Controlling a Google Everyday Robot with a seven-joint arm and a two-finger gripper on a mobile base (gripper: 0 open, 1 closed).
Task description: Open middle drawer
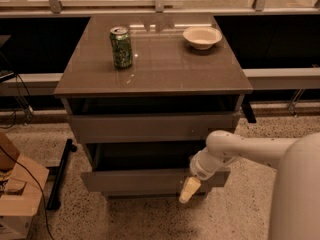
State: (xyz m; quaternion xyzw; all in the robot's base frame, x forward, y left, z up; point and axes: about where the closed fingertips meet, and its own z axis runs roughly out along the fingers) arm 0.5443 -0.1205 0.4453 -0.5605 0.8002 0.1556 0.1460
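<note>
The middle drawer point(135, 181) is the lower of the two grey-brown fronts that show on the cabinet. It stands pulled out a little, with a dark opening above its front. The white arm point(250, 149) reaches in from the right. My gripper point(188, 189) is at the right end of that drawer front, with a cream fingertip point(186, 191) pointing down and left in front of its lower edge. The drawer below it is hidden.
The top drawer front point(150, 127) also stands slightly out under the cabinet top point(160, 69). A green can point(121, 47) and a white bowl point(202, 37) stand on that top. A cardboard box point(17, 196) and cables lie on the floor at the left.
</note>
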